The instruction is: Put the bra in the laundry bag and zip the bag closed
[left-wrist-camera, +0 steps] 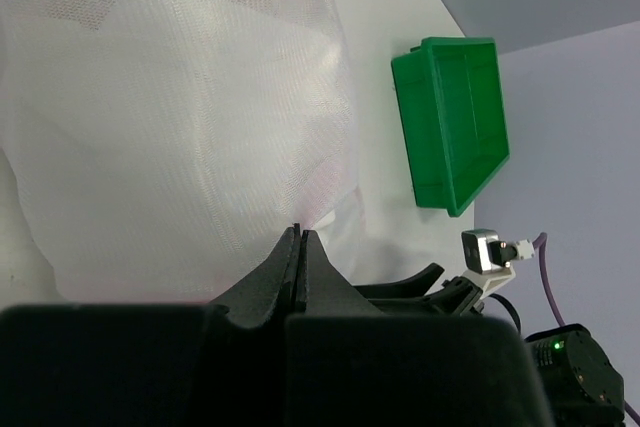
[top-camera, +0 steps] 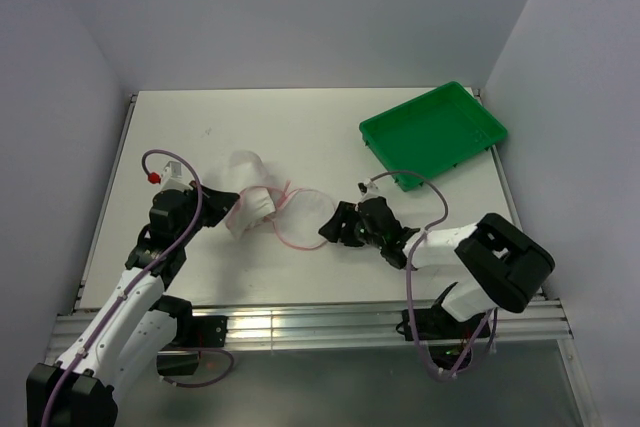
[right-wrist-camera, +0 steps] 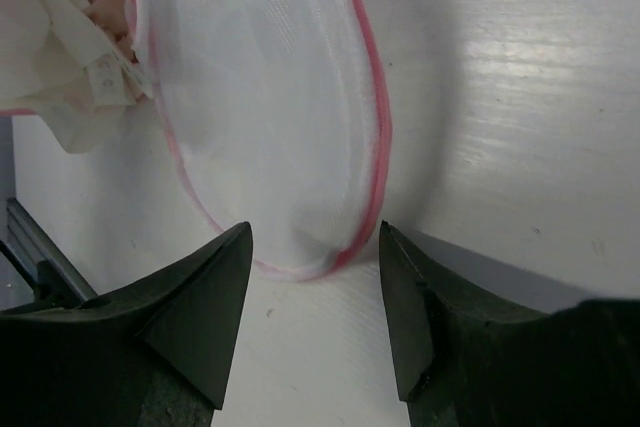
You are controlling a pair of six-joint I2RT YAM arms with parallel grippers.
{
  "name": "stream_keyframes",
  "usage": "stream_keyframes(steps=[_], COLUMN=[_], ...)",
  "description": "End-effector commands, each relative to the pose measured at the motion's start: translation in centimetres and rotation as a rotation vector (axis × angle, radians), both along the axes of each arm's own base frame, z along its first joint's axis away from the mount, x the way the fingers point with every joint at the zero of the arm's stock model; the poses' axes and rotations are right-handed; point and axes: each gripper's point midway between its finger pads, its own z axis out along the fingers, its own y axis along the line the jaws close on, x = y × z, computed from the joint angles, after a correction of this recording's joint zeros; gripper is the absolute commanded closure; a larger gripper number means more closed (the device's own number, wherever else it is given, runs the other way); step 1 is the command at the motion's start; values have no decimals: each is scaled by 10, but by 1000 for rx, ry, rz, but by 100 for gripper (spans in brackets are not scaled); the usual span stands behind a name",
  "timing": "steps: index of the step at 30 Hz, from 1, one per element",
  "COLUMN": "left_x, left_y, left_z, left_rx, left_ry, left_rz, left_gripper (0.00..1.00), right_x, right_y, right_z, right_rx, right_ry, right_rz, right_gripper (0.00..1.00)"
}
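Note:
The laundry bag (top-camera: 246, 169) is a white mesh pouch with a pink zipper rim, lying left of the table's middle. Its round lid flap (top-camera: 306, 209) lies open to the right. The bra (right-wrist-camera: 70, 67), pale crumpled fabric, sits in the bag's mouth (top-camera: 256, 207). My left gripper (top-camera: 222, 203) is shut, its tips (left-wrist-camera: 300, 232) pinching the mesh (left-wrist-camera: 170, 107) at the bag's left side. My right gripper (top-camera: 328, 227) stands open at the flap's right end. The flap's pink rim (right-wrist-camera: 372, 127) curves between the two fingertips (right-wrist-camera: 312, 237) without touching either.
A green plastic tray (top-camera: 435, 132) sits at the back right of the white table (top-camera: 300, 127), also seen past the mesh in the left wrist view (left-wrist-camera: 455, 117). Grey walls close in the left, back and right sides.

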Motion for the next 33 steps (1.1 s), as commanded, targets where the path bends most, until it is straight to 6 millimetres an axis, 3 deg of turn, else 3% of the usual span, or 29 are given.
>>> stream_keyframes(steps=[1,3,7,8,9,10,11,12,13,15,16,17,19,21,22,23,26,28,29,30,31,33], left_x=[4,4,9,9,10,12,13,14,15,16,16,15,14,8,8,5,-2,-17,-24,-32,-35,-38], left_y=[-1,-2,-1,1,4,5,6,6,6,8,9,9,12,15,17,20,9,0,-4,-3,-2,-1], left_z=[22,25,39,35,35,42,43,44,49,53,60,67,88,92,99,89,89,108,114,112,108,92], left_rx=[-2,-17,0,17,33,45,54,60,68,85,101,110,142,182,217,250,249,208,198,203,207,214], left_ry=[-72,-81,-105,-82,-73,-88,-85,-82,-85,-84,-89,-101,-136,-122,-137,-86,-65,-109,-123,-109,-103,-79], left_rz=[-1,-5,3,9,20,21,23,24,21,22,18,13,7,-2,-9,-12,-95,-150,-177,-183,-183,-190], left_gripper=[100,100,100,100,100,100,100,100,100,100,100,100,100,100,100,100,100,100,100,100,100,100], right_x=[17,15,-1,-4,-10,-21,-23,-27,-40,-46,-58,-61,-69,-75,-74,-63,-42,-41,-41,-40,-36,-31], right_y=[20,22,24,24,24,14,15,11,0,-4,-16,-16,-26,-27,-27,-27,-27,-41,-48,-55,-71,-73], right_z=[19,13,21,39,44,37,69,80,76,131,141,176,200,243,251,252,242,254,279,287,286,273], right_rx=[98,108,147,162,135,69,86,75,17,50,25,50,42,111,121,97,55,32,33,20,-32,-60], right_ry=[-47,-31,-32,-71,-97,-60,-144,-162,-121,-227,-219,-275,-285,-350,-363,-366,-280,-265,-324,-344,-344,-320], right_rz=[-3,0,49,59,92,104,136,151,172,215,229,254,258,266,268,259,280,248,218,183,109,89], right_gripper=[40,45,100,100,100,100,100,100,100,100,100,100,100,100,100,100,100,100,100,100,100,100])
